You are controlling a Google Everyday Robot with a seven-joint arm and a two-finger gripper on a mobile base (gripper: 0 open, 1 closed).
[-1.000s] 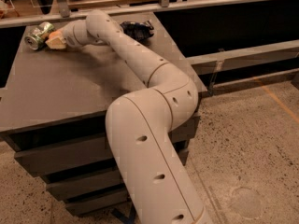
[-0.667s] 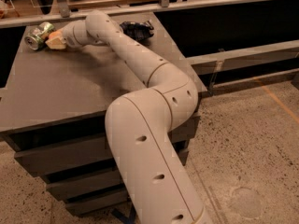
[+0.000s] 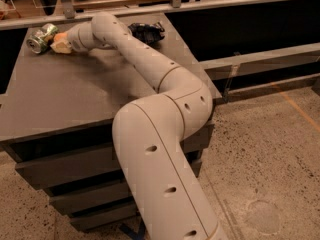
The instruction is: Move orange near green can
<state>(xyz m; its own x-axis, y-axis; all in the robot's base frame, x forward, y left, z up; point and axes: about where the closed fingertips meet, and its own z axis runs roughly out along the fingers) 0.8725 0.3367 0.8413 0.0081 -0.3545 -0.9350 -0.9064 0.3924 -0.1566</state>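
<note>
The green can [image 3: 41, 37] lies on its side at the far left corner of the dark table [image 3: 75, 94]. My gripper [image 3: 60, 42] is at the end of the arm, which reaches across the table, and it is right beside the can, on the can's right. The orange [image 3: 58, 36] shows as a small orange patch between the pale fingers [image 3: 63, 47], which are opening around it. Most of the orange is hidden by the fingers. The orange is within a few centimetres of the can; I cannot tell whether they touch.
A dark wrinkly snack bag [image 3: 148, 31] lies at the table's far edge, behind my arm. A metal rail [image 3: 200, 4] runs along the back. Drawer fronts [image 3: 65, 169] sit under the tabletop. Speckled floor [image 3: 270, 149] lies to the right.
</note>
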